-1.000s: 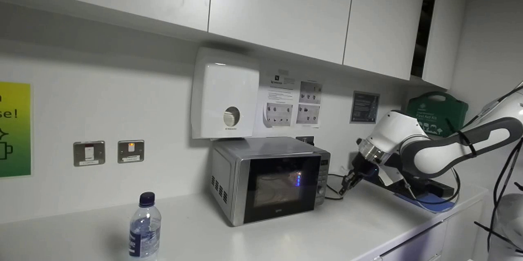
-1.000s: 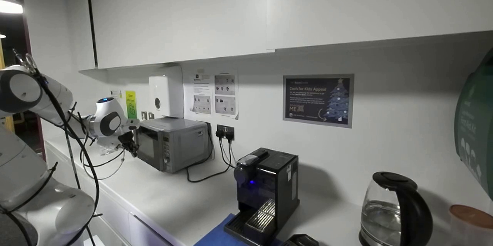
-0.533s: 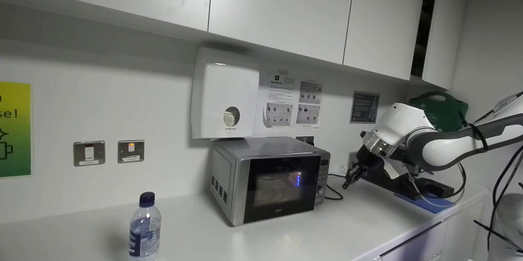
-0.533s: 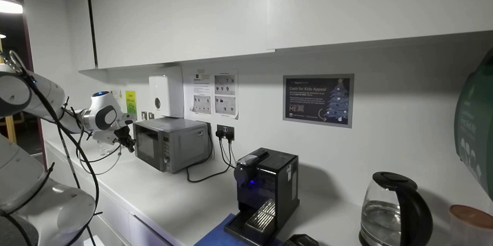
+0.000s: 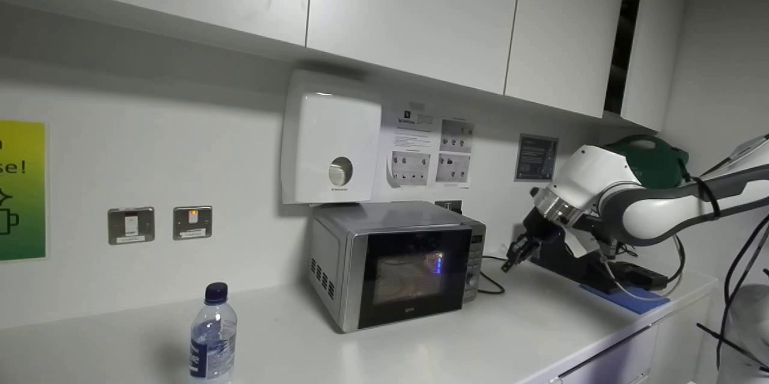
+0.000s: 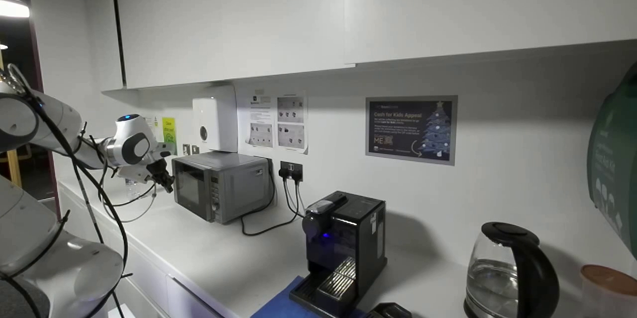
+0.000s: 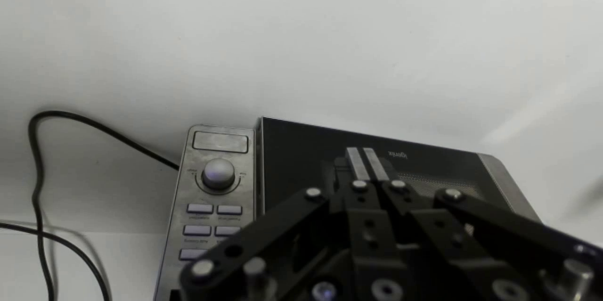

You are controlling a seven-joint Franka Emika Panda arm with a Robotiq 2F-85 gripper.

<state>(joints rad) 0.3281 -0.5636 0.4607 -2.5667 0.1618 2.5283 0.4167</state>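
Robotiq gripper [image 7: 367, 164], jaws drawn together, held near Igenix microwave oven [image 7: 297, 164], black cable [image 7: 39, 164] laid alongside on white countertop [image 5: 504, 324]

In both ext. views the gripper [image 5: 507, 266] is a bit higher vs. a sec ago, & the white arm [image 5: 592, 170] went up & back w/ it, now hiding the words on the green box [image 5: 658, 166] in an ext. view.
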